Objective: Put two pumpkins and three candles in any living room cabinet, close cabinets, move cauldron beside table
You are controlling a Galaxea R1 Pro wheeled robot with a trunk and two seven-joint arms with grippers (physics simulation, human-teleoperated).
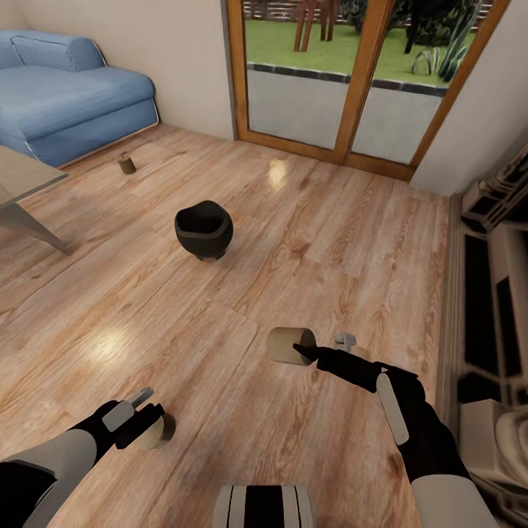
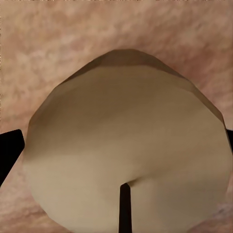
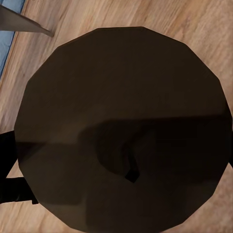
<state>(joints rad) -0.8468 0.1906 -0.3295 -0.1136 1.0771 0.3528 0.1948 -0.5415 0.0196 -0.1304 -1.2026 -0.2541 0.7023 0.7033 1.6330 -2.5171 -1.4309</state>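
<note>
A tan candle (image 1: 286,345) hangs on its side above the floor, with my right gripper (image 1: 304,350) shut on it; its dark end (image 3: 121,121) faces the right wrist camera. My left gripper (image 1: 149,419) is shut on a second tan candle (image 1: 160,434) low at the floor, whose pale top and wick (image 2: 126,145) sit between the fingers (image 2: 9,153). A third small candle (image 1: 127,163) stands on the floor near the sofa. The black cauldron (image 1: 204,229) stands mid-floor. A pale carved surround with dark panels (image 1: 477,293) on the right looks like a fireplace. The pumpkins are out of view.
A blue sofa (image 1: 66,95) fills the far left corner, with a grey table (image 1: 22,187) in front of it. Wood-framed glass doors (image 1: 352,81) close the far wall. Wooden floor (image 1: 308,242) stretches between the cauldron and the carved surround on the right.
</note>
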